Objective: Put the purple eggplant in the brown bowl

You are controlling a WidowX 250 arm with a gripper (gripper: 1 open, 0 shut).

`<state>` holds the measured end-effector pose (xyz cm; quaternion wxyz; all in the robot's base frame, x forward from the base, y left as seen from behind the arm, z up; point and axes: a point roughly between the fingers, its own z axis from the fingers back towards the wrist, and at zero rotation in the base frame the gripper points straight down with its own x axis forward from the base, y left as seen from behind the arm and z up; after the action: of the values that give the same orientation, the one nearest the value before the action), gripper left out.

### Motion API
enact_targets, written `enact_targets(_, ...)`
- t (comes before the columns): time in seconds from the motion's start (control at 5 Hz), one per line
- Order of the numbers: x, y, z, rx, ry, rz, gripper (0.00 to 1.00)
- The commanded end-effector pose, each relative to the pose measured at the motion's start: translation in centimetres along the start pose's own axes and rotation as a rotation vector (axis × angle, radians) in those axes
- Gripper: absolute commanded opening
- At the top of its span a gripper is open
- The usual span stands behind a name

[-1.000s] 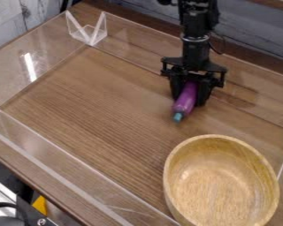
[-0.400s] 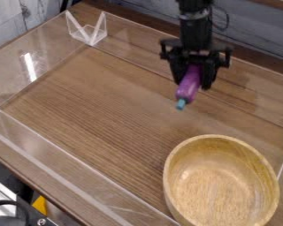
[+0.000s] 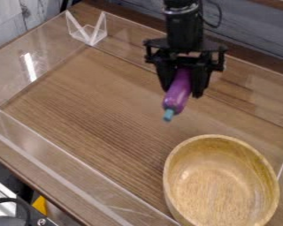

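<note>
The purple eggplant [image 3: 177,94] hangs above the wooden table, its blue-teal stem cap pointing down and to the left. My gripper [image 3: 184,74] is shut on its upper end, black fingers on both sides. The brown bowl [image 3: 222,183] sits empty at the front right, below and to the right of the held eggplant. The eggplant is clear of the table and apart from the bowl.
Clear acrylic walls [image 3: 38,66] fence the wooden table surface [image 3: 85,115] on the left and front. A clear folded stand [image 3: 87,29] sits at the back left corner.
The gripper has risen from the table with the eggplant and shifted slightly left and toward the front. The bowl has not moved.
</note>
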<state>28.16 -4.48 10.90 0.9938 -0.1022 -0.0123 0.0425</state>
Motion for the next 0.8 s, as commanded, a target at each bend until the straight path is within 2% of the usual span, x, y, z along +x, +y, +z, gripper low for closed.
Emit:
enact_targets(0.0,-2.3,-1.8,0.3,-0.005,-0.014,-0.039,0.0)
enact_targets(0.4,-5.0,-3.2,-2.5,0.005,-0.013,-0.073,0.0)
enact_targets(0.6,-5.7,-3.5,-3.8,0.011,-0.011,-0.093,0.0)
